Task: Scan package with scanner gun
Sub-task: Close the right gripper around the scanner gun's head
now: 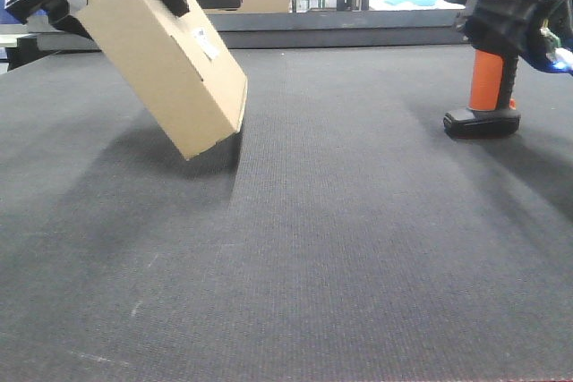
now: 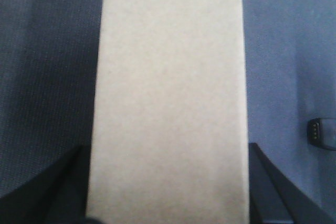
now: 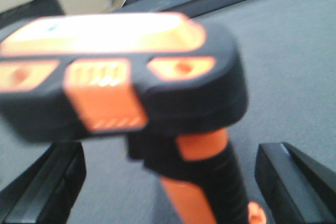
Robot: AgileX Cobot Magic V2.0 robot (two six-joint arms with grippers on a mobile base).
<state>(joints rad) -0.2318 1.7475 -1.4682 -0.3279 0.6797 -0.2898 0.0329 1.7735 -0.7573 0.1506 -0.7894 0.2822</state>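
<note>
The one package (image 1: 170, 64) hung tilted over the table's (image 1: 340, 248) far left, long axis slanting down to the right, label (image 1: 204, 42) facing right, clamped in the left gripper (image 1: 121, 8). The one scanner gun (image 1: 488, 69) stood upright far right, the right gripper (image 3: 170, 150) spread around its handle (image 3: 199, 182), untouching.

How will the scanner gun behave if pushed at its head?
The scanner gun probably tips easily: it seems to stand on a small base with a bulky head on top. Its moulded body looks rigid, so it should not flex.
</note>
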